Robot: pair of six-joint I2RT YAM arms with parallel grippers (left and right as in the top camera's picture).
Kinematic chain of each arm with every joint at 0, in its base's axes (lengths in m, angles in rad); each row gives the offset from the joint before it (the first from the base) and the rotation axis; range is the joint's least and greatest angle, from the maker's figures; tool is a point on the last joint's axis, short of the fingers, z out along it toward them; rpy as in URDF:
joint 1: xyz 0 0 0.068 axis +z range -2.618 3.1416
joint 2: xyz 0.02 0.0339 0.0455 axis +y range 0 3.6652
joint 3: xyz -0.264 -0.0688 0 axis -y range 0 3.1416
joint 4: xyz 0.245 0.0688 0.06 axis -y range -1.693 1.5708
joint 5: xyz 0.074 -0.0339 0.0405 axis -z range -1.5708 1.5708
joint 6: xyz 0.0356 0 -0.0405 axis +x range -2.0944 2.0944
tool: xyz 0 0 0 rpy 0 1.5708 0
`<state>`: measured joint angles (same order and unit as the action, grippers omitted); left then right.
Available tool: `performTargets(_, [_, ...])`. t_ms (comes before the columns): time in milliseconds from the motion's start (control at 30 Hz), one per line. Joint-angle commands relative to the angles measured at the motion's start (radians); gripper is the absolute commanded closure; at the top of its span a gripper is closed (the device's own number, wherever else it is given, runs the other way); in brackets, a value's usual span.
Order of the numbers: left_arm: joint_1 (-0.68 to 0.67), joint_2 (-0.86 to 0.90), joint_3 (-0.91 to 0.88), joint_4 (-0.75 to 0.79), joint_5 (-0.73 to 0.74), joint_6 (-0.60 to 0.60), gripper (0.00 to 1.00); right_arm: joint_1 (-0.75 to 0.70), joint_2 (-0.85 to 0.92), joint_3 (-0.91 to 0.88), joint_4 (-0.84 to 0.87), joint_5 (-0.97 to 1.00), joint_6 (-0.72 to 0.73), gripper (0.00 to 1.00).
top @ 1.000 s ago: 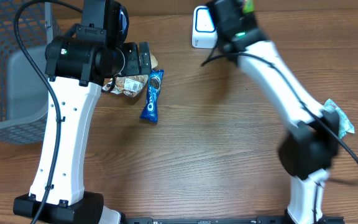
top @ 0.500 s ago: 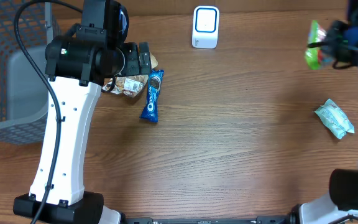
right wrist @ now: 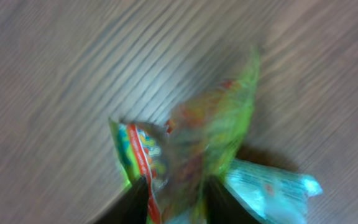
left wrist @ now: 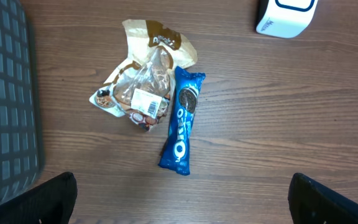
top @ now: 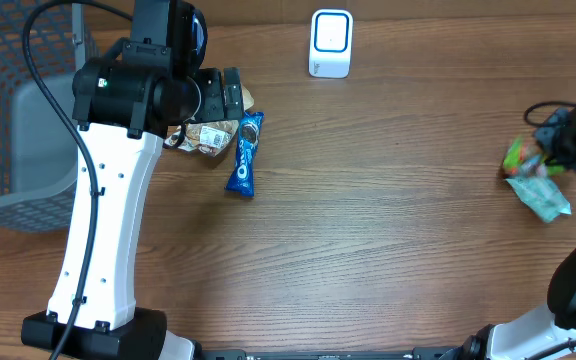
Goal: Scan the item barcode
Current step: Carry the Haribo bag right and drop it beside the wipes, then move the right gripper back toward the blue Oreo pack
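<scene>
The green snack packet (top: 516, 155) is now hanging low at the right edge of the table, just above the teal packet (top: 540, 192) that is resting there. A second ago I was holding it up by the white scanner (top: 330, 43) at the far side, and since then I have been swinging it right and down, so I am judging that its barcode pass is over and that I am setting it with the finished item. My right gripper (right wrist: 176, 202) is flanking the packet on both sides, but the wrist view is smeared by motion, and I cannot tell whether I am still pinching it or already letting go. My left gripper (left wrist: 185, 199) is hanging spread wide and empty above the Oreo pack (left wrist: 182, 121) and the clear cookie bag (left wrist: 145, 93), which are touching each other on the left, near the grey basket (top: 8, 100). Those two are probably waiting for their turn.
</scene>
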<state>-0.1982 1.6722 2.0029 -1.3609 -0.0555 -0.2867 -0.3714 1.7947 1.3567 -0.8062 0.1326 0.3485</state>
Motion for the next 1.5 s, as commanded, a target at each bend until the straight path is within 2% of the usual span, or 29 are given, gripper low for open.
performTargets(0, [0.002, 0.008, 0.002, 0.004, 0.004, -0.009, 0.00, 0.005, -0.014, -0.053, 0.045, -0.042, -0.042, 0.60])
performTargets(200, [0.002, 0.008, 0.002, 0.004, 0.004, -0.009, 0.00, 0.006, -0.014, -0.043, 0.042, -0.077, -0.044, 0.49])
performTargets(333, [0.002, 0.008, 0.002, 0.004, 0.004, -0.009, 0.00, 0.008, -0.014, 0.009, 0.003, -0.184, -0.099, 0.43])
performTargets(467, [0.002, 0.008, 0.002, 0.004, 0.004, -0.009, 0.00, 0.024, -0.014, 0.108, -0.071, -0.253, -0.100, 0.41])
performTargets(600, [0.002, 0.008, 0.002, 0.004, 0.003, -0.009, 0.00, 0.068, -0.014, 0.233, -0.142, -0.403, -0.145, 0.41])
performTargets(800, [0.002, 0.008, 0.002, 0.004, 0.003, -0.009, 0.00, 0.218, -0.014, 0.288, -0.098, -0.626, -0.144, 0.40])
performTargets(967, [0.002, 0.008, 0.002, 0.004, 0.003, -0.009, 0.00, 0.417, -0.003, 0.286, -0.025, -0.569, -0.125, 0.38])
performTargets(1033, [0.002, 0.008, 0.002, 0.004, 0.003, -0.009, 0.00, 0.492, 0.017, 0.286, 0.014, -0.515, -0.054, 0.38])
performTargets(1167, [0.002, 0.008, 0.002, 0.004, 0.003, -0.009, 0.00, 0.651, 0.086, 0.286, 0.097, -0.456, -0.018, 0.40])
performTargets(1333, [0.002, 0.008, 0.002, 0.004, 0.003, -0.009, 0.00, 0.773, 0.167, 0.286, 0.176, -0.409, 0.031, 0.40])
performTargets(1467, [0.002, 0.008, 0.002, 0.004, 0.003, -0.009, 0.00, 0.817, 0.214, 0.286, 0.223, -0.410, 0.076, 0.40])
